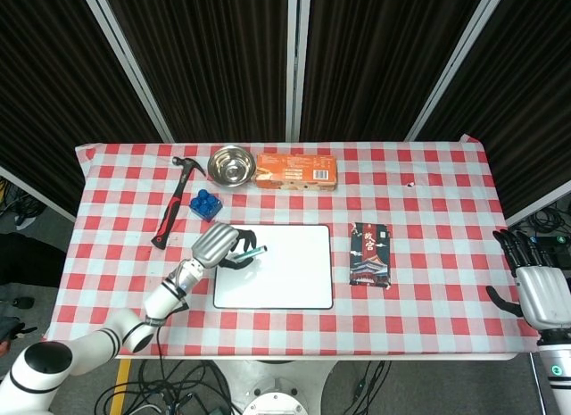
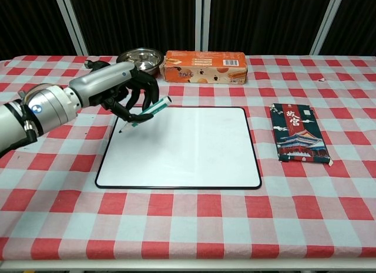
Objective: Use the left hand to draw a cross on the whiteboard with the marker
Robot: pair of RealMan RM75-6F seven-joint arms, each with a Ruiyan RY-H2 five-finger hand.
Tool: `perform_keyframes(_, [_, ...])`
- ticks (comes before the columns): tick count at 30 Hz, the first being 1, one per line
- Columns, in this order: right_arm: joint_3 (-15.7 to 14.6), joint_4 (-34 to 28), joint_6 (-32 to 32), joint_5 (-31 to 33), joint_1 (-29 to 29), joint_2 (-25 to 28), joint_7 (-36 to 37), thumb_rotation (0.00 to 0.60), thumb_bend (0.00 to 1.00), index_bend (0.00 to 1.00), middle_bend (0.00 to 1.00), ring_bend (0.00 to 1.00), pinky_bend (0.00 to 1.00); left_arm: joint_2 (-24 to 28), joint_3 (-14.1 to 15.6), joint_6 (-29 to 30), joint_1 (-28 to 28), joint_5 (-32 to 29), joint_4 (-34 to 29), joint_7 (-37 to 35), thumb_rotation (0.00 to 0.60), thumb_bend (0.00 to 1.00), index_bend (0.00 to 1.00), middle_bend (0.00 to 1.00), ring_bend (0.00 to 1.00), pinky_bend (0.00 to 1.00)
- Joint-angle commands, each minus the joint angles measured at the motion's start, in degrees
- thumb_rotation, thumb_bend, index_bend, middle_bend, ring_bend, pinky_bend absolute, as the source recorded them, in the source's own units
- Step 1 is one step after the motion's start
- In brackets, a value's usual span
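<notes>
A blank whiteboard [image 1: 277,268] [image 2: 182,147] with a black rim lies flat in the middle of the checked table. My left hand [image 1: 217,245] [image 2: 120,91] hovers over the board's far left corner and grips a green-and-white marker [image 1: 250,253] [image 2: 145,113]. The marker slants down to the left, its tip just above the board's left edge. No ink shows on the board. My right hand [image 1: 535,286] rests off the table's right edge, fingers spread and holding nothing; the chest view does not show it.
Along the far side stand a steel bowl [image 2: 140,60] and an orange box [image 2: 203,66]. A red-handled hammer [image 1: 175,210] and a blue block [image 1: 206,203] lie left of the board. A dark booklet [image 2: 296,132] lies to its right.
</notes>
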Motion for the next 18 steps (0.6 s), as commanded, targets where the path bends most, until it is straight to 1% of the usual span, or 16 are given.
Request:
perform_keyframes(1, [-0.1, 0.0, -0.2, -0.1, 0.1, -0.1, 0.0, 0.6, 0.16, 0.0, 0.06, 0.0, 0.12, -2.7, 1.3, 1.9, 0.5, 0.5, 4.2, -1.8, 0.6, 0.43, 0.49, 0.57, 0.66, 0.94])
perform_keyframes(8, [0.0, 0.0, -0.6, 0.2, 0.3, -0.3, 0.0, 0.6, 0.16, 0.0, 0.06, 0.0, 0.12, -6.0, 2.4, 4.0, 0.8, 1.0, 10.3, -4.2, 0.6, 0.43, 0.49, 0.57, 0.66, 0.93])
perform_keyframes(18, [0.0, -0.2, -0.7, 0.6, 0.2, -0.1, -0.2, 0.6, 0.16, 0.0, 0.06, 0.0, 0.12, -9.3, 3.5, 4.3, 0.5, 1.0, 16.2, -6.8, 0.6, 0.43, 0.49, 0.57, 0.66, 0.93])
